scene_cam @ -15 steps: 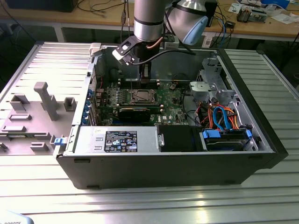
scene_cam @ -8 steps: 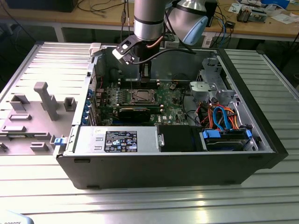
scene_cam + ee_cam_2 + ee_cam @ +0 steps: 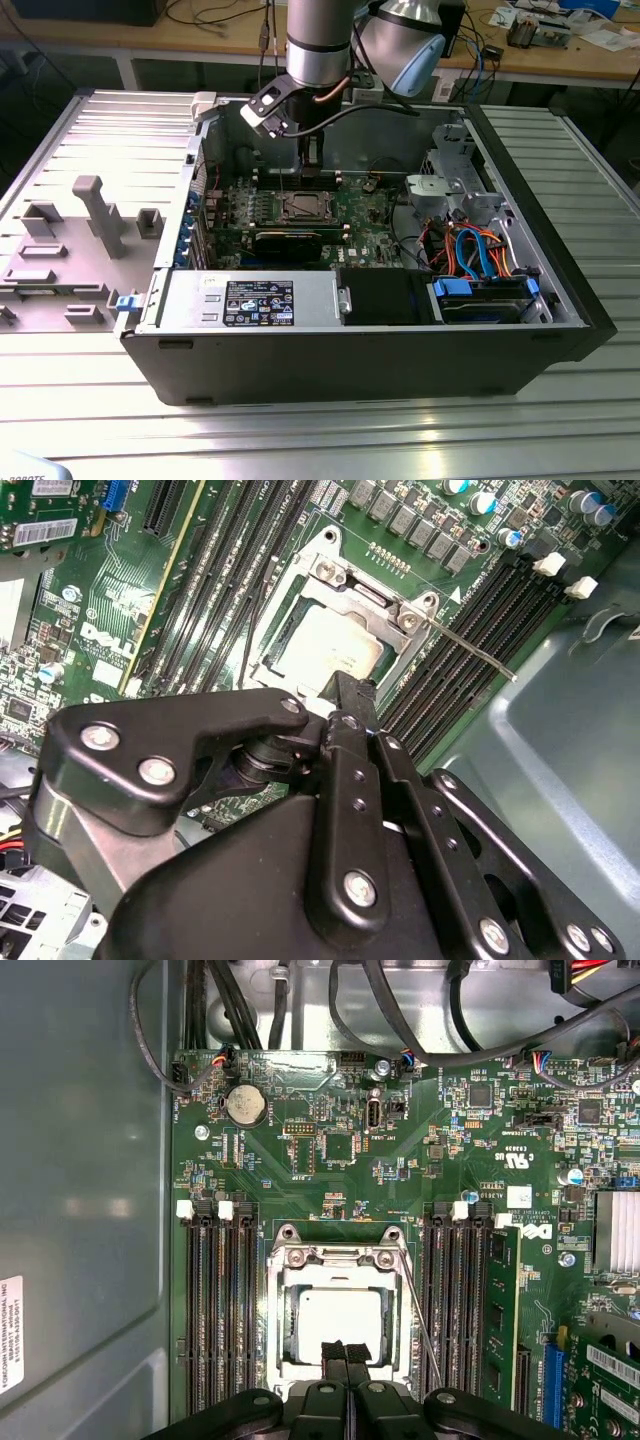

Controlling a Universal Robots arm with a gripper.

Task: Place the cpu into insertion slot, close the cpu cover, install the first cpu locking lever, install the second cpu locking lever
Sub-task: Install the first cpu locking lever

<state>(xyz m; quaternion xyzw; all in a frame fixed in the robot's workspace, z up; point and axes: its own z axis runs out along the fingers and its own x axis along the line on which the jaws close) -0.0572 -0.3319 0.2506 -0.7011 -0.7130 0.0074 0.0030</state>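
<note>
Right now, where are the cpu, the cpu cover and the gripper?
the cpu (image 3: 335,1317), first wrist view, its silver top.
the cpu cover (image 3: 335,1260), first wrist view, bar of its frame.
the gripper (image 3: 347,1352), first wrist view, between its fingertips.

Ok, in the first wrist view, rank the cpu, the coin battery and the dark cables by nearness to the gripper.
1. cpu, right at the gripper.
2. coin battery, on the motherboard, well beyond the cpu.
3. dark cables, off the motherboard's edge, past the coin battery.
</note>
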